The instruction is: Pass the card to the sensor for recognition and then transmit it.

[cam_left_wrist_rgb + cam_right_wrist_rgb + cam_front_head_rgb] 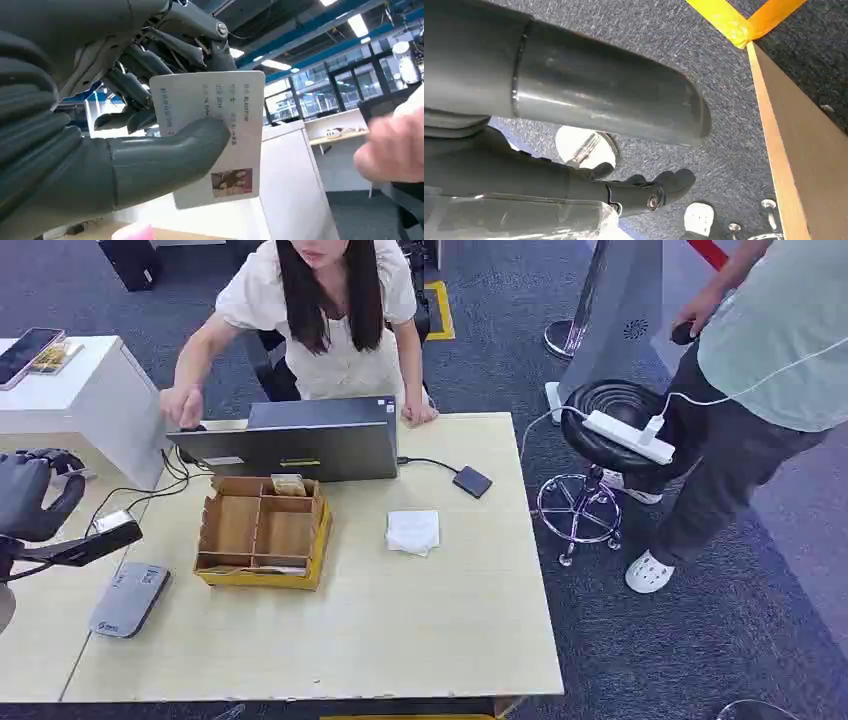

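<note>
Room: dark blue-grey carpet floor (640,660) around the table, a black round stool (610,420) carrying a white power strip (628,435) at the right, and a white cabinet (90,400) at the far left.
Tabletop: pale wooden tabletop (400,630) with a dark open laptop (300,440), a brown cardboard divided tray (262,532), a grey flat sensor box (130,598) near the left edge and a folded white cloth (413,531).
People: a seated person in a cream top (320,330) reaching to the laptop; a standing person in a light green shirt (770,340) beside the stool.
Left hand (35,502): raised over the tabletop's left edge, above the sensor box, thumb (165,160) pressing the card against dark fingers (130,87).
Card: white printed ID card with a small photo (225,105), held with its printed face toward the wrist camera in the left hand.
Right hand (624,185): hanging beside the tabletop edge over the carpet; its thumb and fingers are apart.
</note>
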`<action>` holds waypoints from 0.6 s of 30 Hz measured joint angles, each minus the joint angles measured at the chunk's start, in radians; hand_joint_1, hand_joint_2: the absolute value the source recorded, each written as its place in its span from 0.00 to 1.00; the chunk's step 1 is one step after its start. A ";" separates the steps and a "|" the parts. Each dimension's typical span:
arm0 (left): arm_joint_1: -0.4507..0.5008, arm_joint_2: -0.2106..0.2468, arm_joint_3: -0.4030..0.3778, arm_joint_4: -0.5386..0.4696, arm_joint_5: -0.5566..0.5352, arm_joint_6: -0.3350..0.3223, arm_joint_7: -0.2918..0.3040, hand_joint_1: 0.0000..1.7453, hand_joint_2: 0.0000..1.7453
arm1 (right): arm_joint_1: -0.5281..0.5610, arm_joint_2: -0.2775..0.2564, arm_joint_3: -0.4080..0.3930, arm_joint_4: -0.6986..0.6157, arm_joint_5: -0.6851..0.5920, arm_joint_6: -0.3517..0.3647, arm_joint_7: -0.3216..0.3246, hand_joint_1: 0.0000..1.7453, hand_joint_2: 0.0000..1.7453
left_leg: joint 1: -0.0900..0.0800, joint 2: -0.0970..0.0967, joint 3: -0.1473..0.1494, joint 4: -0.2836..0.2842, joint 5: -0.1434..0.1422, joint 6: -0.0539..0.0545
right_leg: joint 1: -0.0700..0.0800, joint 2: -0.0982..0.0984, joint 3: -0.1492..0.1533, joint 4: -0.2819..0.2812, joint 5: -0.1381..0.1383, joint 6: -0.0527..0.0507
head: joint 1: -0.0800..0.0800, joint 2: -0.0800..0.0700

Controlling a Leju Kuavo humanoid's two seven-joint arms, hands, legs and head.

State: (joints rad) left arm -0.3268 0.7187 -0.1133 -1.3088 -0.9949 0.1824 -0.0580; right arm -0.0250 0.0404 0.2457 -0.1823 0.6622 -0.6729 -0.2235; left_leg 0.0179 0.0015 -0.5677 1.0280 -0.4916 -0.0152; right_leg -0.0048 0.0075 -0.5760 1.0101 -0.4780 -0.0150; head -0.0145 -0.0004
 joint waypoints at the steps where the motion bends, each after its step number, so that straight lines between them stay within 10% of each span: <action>1: 0.001 0.000 0.000 0.000 0.006 0.013 -0.006 1.00 1.00 | 0.000 0.000 0.000 0.000 0.001 0.000 0.000 0.00 0.00 | 0.000 0.000 0.000 0.000 0.000 0.000 | 0.000 0.000 0.000 0.000 0.000 0.000 | 0.000 0.000; 4: 0.007 -0.006 0.002 0.000 0.014 0.051 -0.011 0.87 1.00 | 0.000 0.000 0.000 0.000 0.003 0.000 0.001 0.00 0.00 | 0.000 0.000 0.000 0.000 0.000 0.000 | 0.000 0.000 0.000 0.000 0.000 0.000 | 0.000 0.000; 18: 0.010 -0.029 0.013 0.001 0.030 0.085 -0.022 1.00 1.00 | 0.000 0.000 0.000 0.000 0.004 0.000 0.003 0.00 0.00 | 0.000 0.000 0.000 0.000 0.000 0.000 | 0.000 0.000 0.000 0.000 0.000 0.000 | 0.000 0.000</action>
State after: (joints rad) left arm -0.3167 0.6897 -0.1000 -1.3077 -0.9644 0.2674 -0.0797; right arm -0.0248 0.0404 0.2457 -0.1823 0.6664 -0.6729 -0.2209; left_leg 0.0179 0.0014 -0.5678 1.0280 -0.4916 -0.0152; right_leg -0.0048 0.0073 -0.5760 1.0101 -0.4780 -0.0150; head -0.0145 -0.0004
